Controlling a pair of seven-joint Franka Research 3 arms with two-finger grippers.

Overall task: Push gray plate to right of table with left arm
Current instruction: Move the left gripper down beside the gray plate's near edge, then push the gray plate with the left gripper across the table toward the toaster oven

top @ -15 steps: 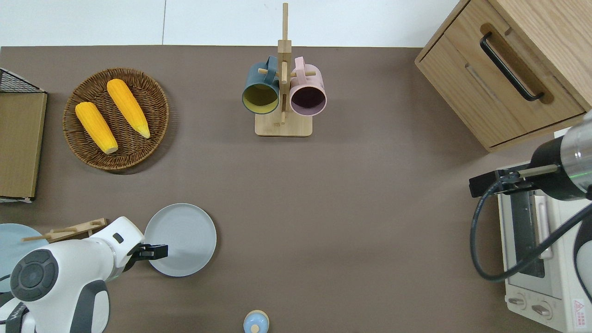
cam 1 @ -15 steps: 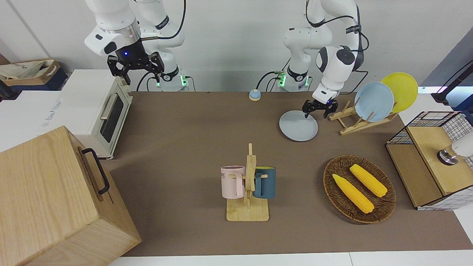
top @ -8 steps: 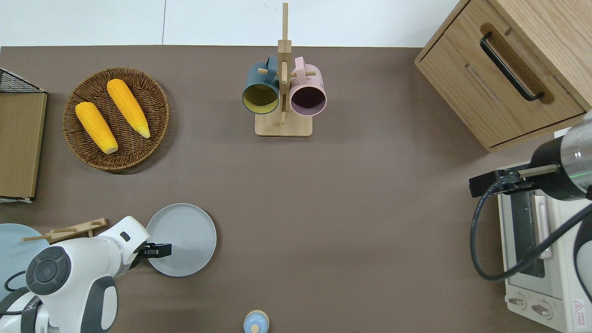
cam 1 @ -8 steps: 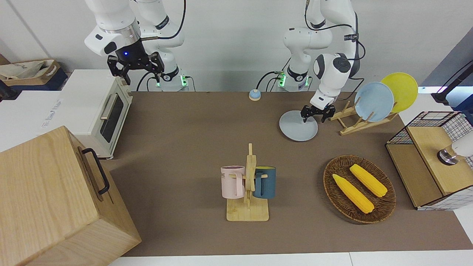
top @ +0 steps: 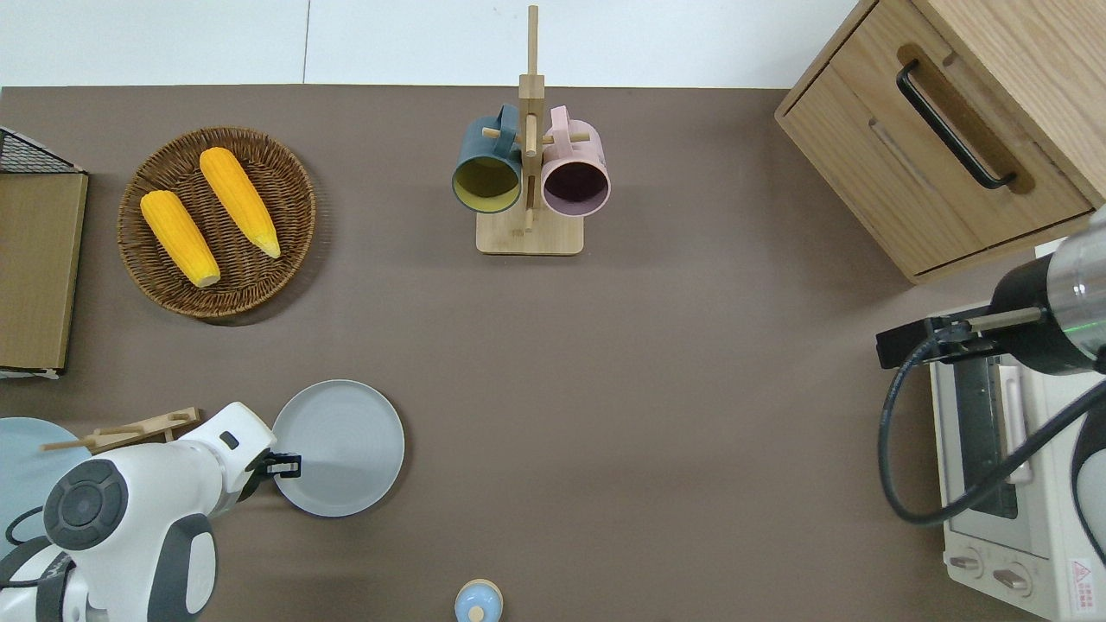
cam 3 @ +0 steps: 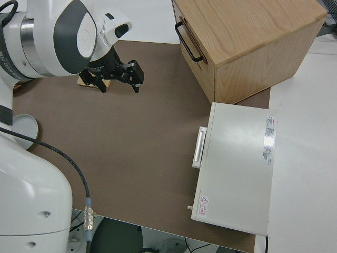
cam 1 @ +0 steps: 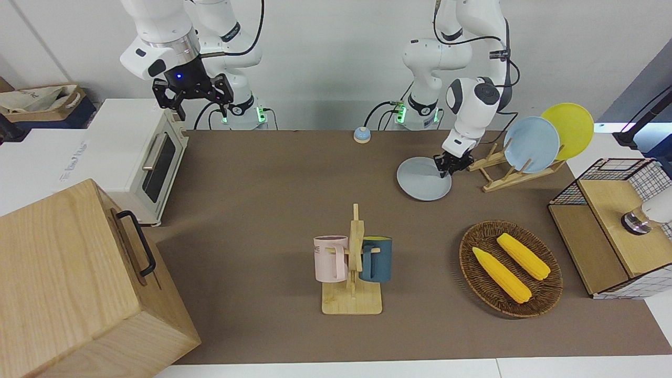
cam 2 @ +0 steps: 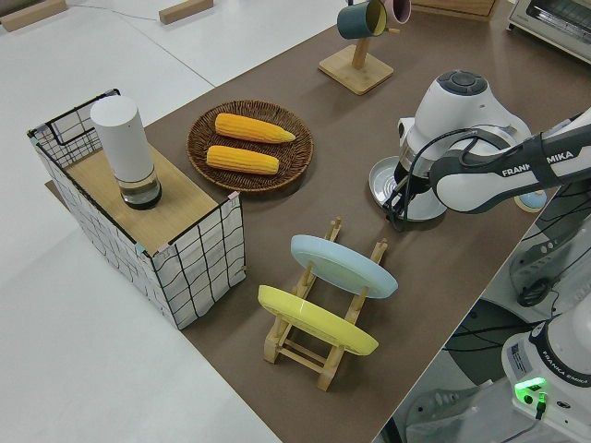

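The gray plate (cam 1: 420,181) lies flat on the brown table (cam 1: 262,184), near the robots and toward the left arm's end; it also shows in the overhead view (top: 346,445) and the left side view (cam 2: 380,180). My left gripper (cam 1: 448,165) is still closing. It is low at the plate's rim on the side toward the plate rack, as the overhead view (top: 289,466) shows. Whether it touches the rim I cannot tell. My right gripper (cam 1: 202,107) is parked, open and empty; it also shows in the right side view (cam 3: 120,84).
A wooden plate rack (cam 1: 504,173) with a light-blue and a yellow plate stands close beside the left gripper. A mug rack (top: 529,233), a corn basket (top: 138,259), a bell (top: 478,602), a toaster oven (cam 1: 142,152) and a wooden cabinet (cam 1: 79,283) stand around.
The left gripper's fingers have drawn together, and it has come down at the plate's rim. The plate and the right arm have not moved.
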